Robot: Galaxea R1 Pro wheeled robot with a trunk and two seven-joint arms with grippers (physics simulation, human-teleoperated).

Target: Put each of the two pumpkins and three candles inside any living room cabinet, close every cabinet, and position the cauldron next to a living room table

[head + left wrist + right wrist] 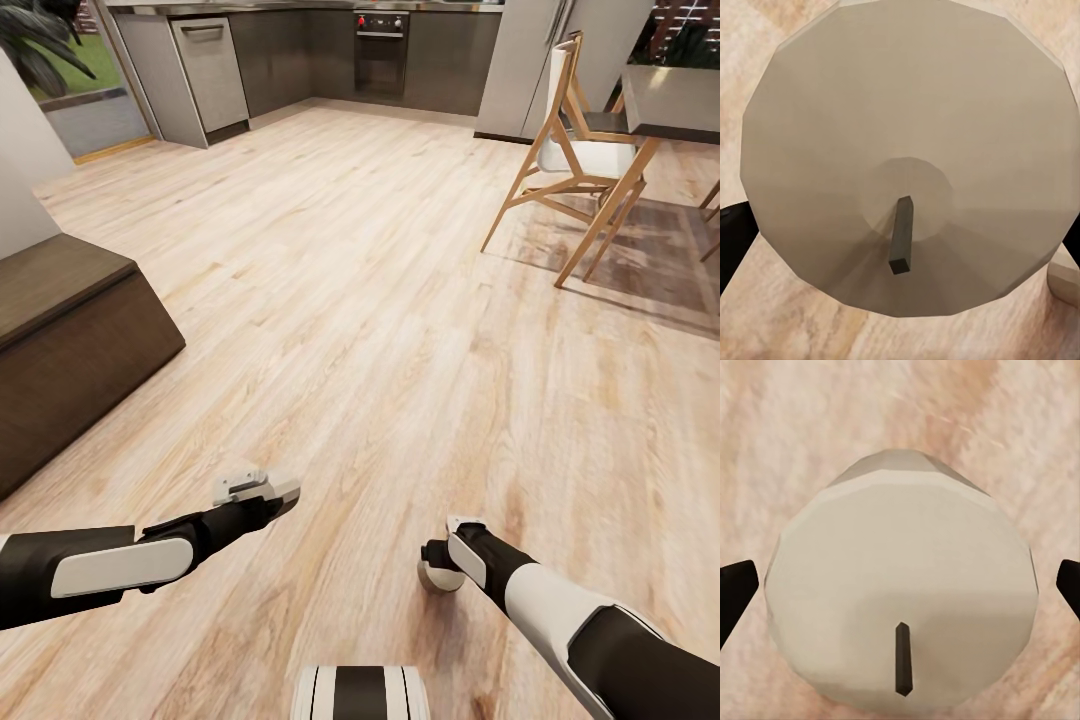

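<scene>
Two candles in hand: one (907, 150) clamped in left gripper (900, 247), seen top-down with dark wick (901, 244), dark fingers (731, 240) pressed to both sides; other candle (900, 600) clamped in right gripper (900, 592), fingertips (735, 592) at both edges, wick (902, 658) up. From head view, right-hand candle (438, 578) peeking pale under right gripper (452, 560), left gripper (258, 488) held low over wood floor (380, 330). Dark brown cabinet (70, 350) at left, drawer fronts shut. Dining chair (575, 150) and table (670, 100) at far right, grey kitchen units (300, 60) at back.
</scene>
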